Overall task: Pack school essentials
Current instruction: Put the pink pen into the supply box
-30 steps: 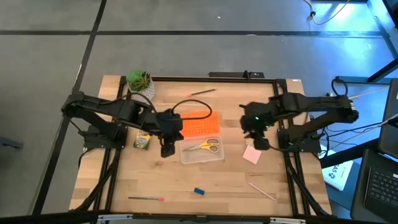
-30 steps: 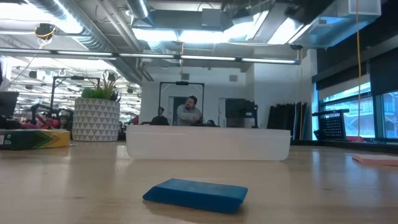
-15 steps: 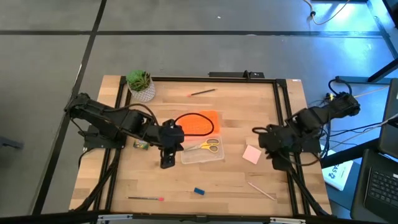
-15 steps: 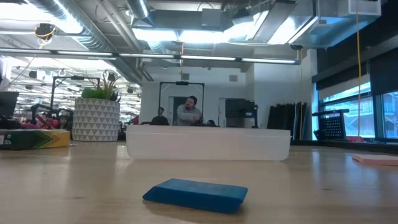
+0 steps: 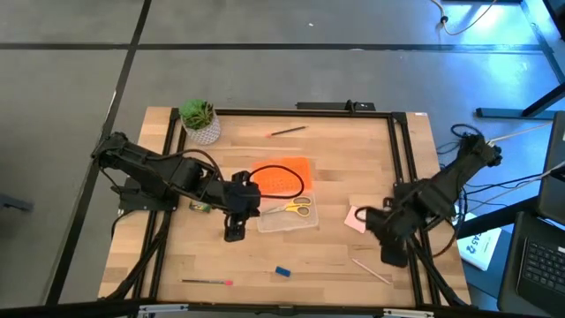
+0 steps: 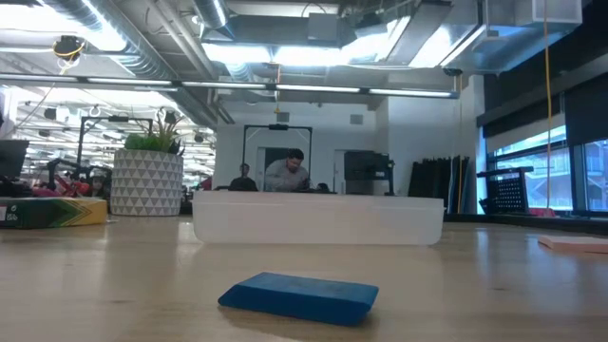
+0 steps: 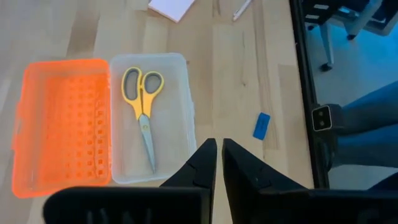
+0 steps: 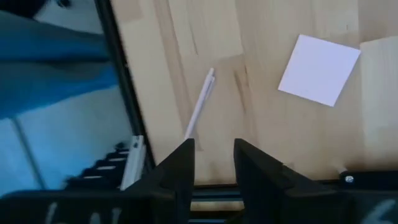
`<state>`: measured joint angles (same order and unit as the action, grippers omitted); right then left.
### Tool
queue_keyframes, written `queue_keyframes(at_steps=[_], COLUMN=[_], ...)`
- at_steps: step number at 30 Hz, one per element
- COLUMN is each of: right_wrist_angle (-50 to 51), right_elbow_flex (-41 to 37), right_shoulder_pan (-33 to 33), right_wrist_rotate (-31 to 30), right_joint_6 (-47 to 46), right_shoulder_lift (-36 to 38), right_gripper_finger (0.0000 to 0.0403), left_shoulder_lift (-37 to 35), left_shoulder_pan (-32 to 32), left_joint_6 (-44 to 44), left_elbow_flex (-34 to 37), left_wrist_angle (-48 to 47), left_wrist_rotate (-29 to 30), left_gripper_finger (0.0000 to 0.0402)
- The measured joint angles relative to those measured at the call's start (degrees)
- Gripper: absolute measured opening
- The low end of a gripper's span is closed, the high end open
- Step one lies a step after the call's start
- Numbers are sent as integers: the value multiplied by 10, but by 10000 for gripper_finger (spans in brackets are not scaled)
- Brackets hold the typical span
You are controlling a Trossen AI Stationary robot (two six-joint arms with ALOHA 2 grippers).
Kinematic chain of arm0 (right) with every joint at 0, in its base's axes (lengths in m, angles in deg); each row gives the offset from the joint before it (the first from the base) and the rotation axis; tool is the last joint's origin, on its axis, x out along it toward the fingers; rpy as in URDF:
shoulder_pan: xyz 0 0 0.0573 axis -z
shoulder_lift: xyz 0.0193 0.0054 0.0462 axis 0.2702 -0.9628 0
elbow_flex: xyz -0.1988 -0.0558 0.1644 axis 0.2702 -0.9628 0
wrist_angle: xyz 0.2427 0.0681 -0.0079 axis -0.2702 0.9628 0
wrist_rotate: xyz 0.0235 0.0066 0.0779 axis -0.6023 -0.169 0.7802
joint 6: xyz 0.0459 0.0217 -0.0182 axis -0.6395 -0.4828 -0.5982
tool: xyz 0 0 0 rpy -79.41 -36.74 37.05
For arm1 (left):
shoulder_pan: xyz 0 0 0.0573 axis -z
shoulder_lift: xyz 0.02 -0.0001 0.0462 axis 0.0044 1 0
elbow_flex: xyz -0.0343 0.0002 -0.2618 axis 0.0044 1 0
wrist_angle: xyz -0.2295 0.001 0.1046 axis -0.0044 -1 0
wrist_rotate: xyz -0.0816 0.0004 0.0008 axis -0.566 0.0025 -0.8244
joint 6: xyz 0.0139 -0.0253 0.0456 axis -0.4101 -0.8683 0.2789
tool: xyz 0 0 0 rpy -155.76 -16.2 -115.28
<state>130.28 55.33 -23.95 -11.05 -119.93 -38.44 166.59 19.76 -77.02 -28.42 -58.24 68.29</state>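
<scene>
The yellow-handled scissors lay inside the clear box at the centre of the high view, its orange lid folded open above it. The left gripper hovered just left of the box, fingers nearly together and holding nothing. The right gripper hung at the tabletop's right edge, fingers slightly apart and empty, close to the pink square pad and a white pen. A tiny blue block and a red-tipped pen lay along the lower edge. The crayon box sat mostly hidden under the left arm. A potted plant stood upper left.
</scene>
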Motion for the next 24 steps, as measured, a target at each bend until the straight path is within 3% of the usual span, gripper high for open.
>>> queue_keyframes(at_steps=[9,16,24], right_wrist_angle=[-36,-160,-279], right_elbow_flex=[-1,-43,-141], right_shoulder_pan=[-54,-76,-87], right_wrist_rotate=[-46,-80,-94], right_joint_6=[-16,-103,-165], right_shoulder_lift=[-97,-111,-111], right_gripper_finger=[179,164,150], left_shoulder_lift=[0,0,0], left_shoulder_pan=[15,33,37], left_joint_6=[-3,33,75], left_elbow_flex=[0,0,0], left_wrist_angle=[0,28,124], left_wrist_rotate=[0,-6,-85], left_gripper_finger=[9,1,10])
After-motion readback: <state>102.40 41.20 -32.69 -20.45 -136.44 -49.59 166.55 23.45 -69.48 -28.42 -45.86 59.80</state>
